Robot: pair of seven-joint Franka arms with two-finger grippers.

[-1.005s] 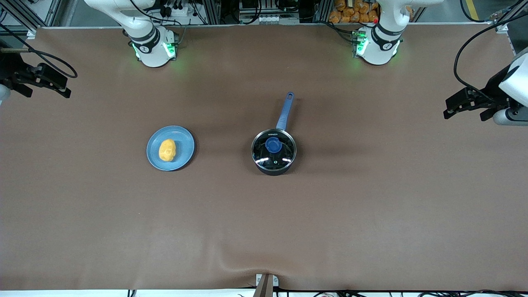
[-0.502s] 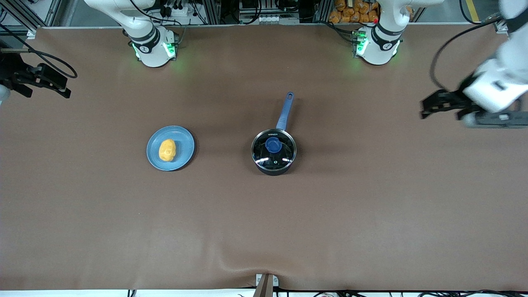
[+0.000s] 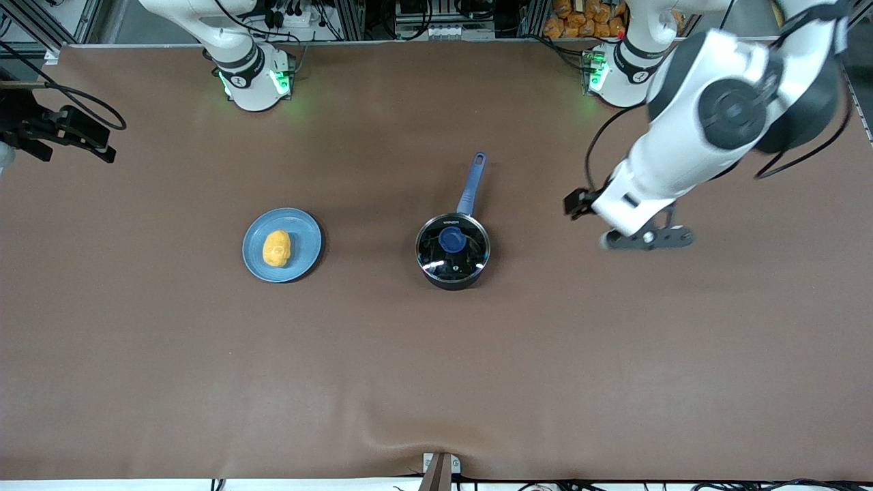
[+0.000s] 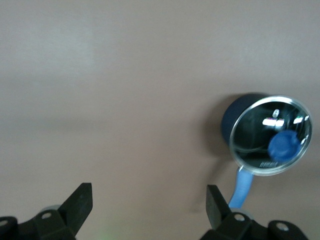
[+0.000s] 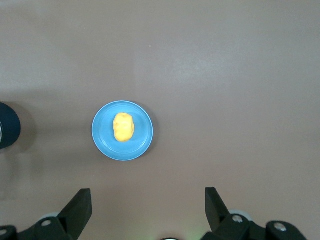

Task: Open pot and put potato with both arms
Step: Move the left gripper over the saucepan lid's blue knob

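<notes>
The black pot (image 3: 451,281) stands mid-table, its glass lid (image 3: 468,256) with a blue knob (image 3: 451,239) on it, and its blue handle (image 3: 472,183) points toward the arms' bases. The yellow potato (image 3: 276,247) lies on a light-blue plate (image 3: 308,232) toward the right arm's end. My left gripper (image 3: 575,202) hangs open and empty over the bare table beside the pot, toward the left arm's end; its wrist view shows the pot (image 4: 239,112), the lid (image 4: 260,131) and the open gripper (image 4: 149,200). My right gripper (image 3: 102,141) waits open at the table's right-arm end, looking down on the potato (image 5: 123,127).
Both arm bases (image 3: 254,82) (image 3: 624,78) stand along the table's edge farthest from the front camera. A metal clamp (image 3: 440,468) sits at the edge nearest that camera. A brown mat (image 3: 436,368) covers the table.
My left arm has swung in from the left arm's end of the table toward the pot, gripper still open. The right arm, pot and potato have not moved.
</notes>
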